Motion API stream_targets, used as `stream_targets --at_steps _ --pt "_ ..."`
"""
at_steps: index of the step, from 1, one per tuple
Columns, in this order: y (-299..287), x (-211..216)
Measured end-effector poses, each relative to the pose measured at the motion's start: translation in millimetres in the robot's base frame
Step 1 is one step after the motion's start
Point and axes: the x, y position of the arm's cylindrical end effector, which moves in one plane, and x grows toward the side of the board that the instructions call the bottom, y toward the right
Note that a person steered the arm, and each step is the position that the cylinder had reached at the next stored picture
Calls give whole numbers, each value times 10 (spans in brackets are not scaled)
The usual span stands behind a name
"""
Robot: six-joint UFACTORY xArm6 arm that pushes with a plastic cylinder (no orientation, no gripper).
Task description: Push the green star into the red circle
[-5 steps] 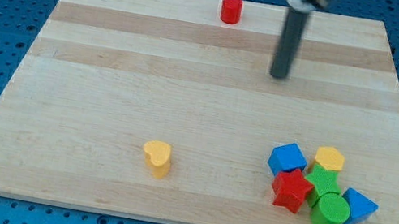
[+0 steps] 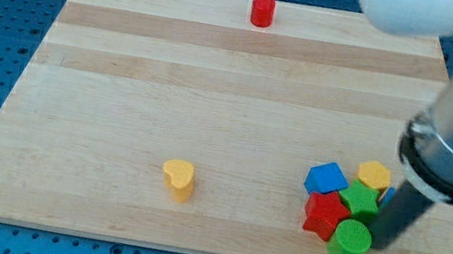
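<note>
The green star point(image 2: 360, 200) lies in a cluster of blocks at the view's bottom right, between a yellow block point(image 2: 374, 175) and a green cylinder point(image 2: 349, 241). The red circle point(image 2: 263, 10) stands alone near the view's top edge of the wooden board. My tip point(image 2: 383, 245) is down at the right side of the cluster, touching or nearly touching the green cylinder and just to the right of and below the green star. The arm's large body covers the board's right side.
A blue block point(image 2: 327, 178) and a red star point(image 2: 324, 216) sit on the cluster's left side. A yellow heart point(image 2: 178, 177) lies alone at the view's bottom centre. The board's point(image 2: 122, 81) right edge is close to the cluster.
My tip has swept from the board's upper middle down to the cluster's right side. The cluster has shifted slightly left. The blue block that was at the cluster's right is now mostly hidden.
</note>
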Motion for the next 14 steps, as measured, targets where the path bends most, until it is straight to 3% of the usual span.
stream_targets --at_steps 4,6,7,9,12,14 --pt "-916 -980" --pt "-415 -1239" --pt "-583 -1561" --pt "-1551 -2027" --pt "-1047 -2079" --pt "-973 -2598"
